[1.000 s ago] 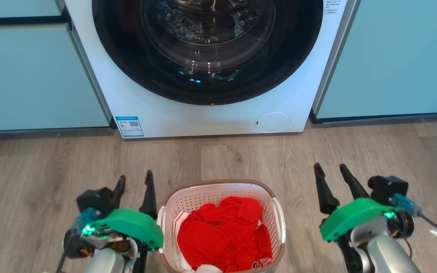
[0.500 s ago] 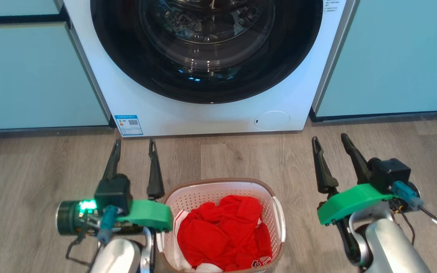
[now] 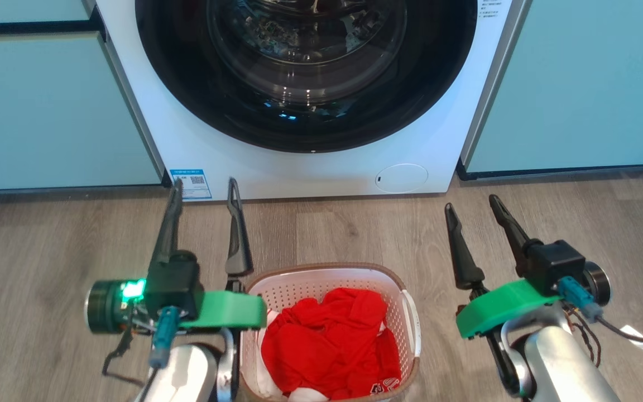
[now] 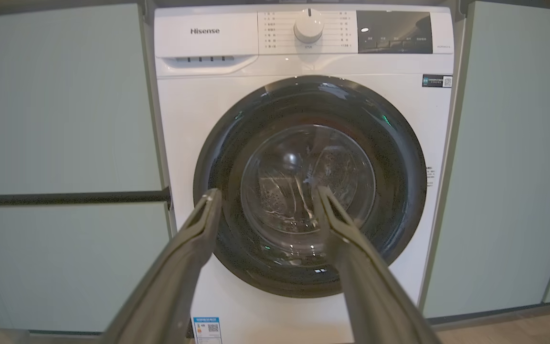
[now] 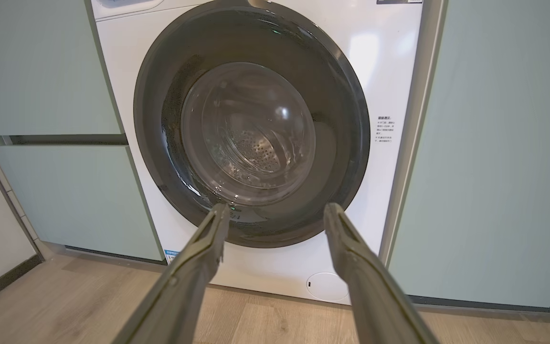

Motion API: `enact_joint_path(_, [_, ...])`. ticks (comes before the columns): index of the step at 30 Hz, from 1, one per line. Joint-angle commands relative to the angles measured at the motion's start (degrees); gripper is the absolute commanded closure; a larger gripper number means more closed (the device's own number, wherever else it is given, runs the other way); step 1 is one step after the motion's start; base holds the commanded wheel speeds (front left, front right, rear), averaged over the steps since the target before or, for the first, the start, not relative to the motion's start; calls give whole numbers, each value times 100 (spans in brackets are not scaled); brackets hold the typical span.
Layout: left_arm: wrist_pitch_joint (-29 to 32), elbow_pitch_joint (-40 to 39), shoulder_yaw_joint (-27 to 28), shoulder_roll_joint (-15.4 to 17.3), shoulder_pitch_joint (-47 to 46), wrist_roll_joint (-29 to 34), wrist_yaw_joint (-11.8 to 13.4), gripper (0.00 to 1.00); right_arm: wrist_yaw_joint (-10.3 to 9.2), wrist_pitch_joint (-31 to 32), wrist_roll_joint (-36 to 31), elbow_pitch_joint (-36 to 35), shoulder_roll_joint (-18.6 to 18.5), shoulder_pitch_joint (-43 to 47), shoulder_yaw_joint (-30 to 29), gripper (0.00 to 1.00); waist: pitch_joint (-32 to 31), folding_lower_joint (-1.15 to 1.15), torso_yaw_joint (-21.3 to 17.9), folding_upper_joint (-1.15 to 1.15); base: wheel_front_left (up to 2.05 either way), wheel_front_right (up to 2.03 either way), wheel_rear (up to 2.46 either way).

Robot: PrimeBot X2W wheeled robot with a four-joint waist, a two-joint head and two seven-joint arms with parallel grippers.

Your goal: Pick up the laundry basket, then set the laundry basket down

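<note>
Laundry basket [image 3: 299, 291], near end cut off, lies between left pincer [image 3: 205, 183] and right pincer [image 3: 471, 202], both spread, empty.

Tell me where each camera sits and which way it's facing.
Head view: on the robot's head, looking forward and down at the white perforated plastic laundry basket; left end effector and right end effector show.
Left wrist view: on the left wrist, facing the white front-loading washing machine; its dark fingers show.
Right wrist view: on the right wrist, facing that machine, aimed lower; its fingers show.
Shared: all see the machine's dark round door.
</note>
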Motion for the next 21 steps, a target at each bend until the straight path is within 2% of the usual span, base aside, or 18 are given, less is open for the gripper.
enact_joint_path(1, [-72, 10, 366, -113, -80, -55, -221, 0, 41, -117, -204, -126, 37, -216, 135, 0, -14, 0, 1, 0, 0, 0, 0])
enact_joint_path(5, [-72, 536, 757, -303, 97, -383, -881, 0, 41, -117, -170, -26, 40, -168, 116, 0, -29, 0, -10, 0, 0, 0, 0])
enact_joint_path(7, [-72, 775, 939, -344, 153, -453, -1078, 0, 41, -117, -156, 12, 42, -150, 124, 0, -31, 0, -18, 0, 0, 0, 0])
enact_joint_path(8, [-72, 775, 939, -344, 153, -453, -1078, 0, 41, -117, -156, 12, 42, -150, 124, 0, -31, 0, -18, 0, 0, 0, 0])
enact_joint_path(9, [-72, 936, 1084, -362, 178, -472, -1218, 0, 41, -117, -140, 46, 43, -135, 114, 0, -31, 0, -25, 0, 0, 0, 0])
enact_joint_path(21, [-72, 1248, 1149, -371, 291, -707, -1422, 0, 41, -117, -105, 557, 56, 18, -217, 0, -21, 0, -35, 0, 0, 0, 0])
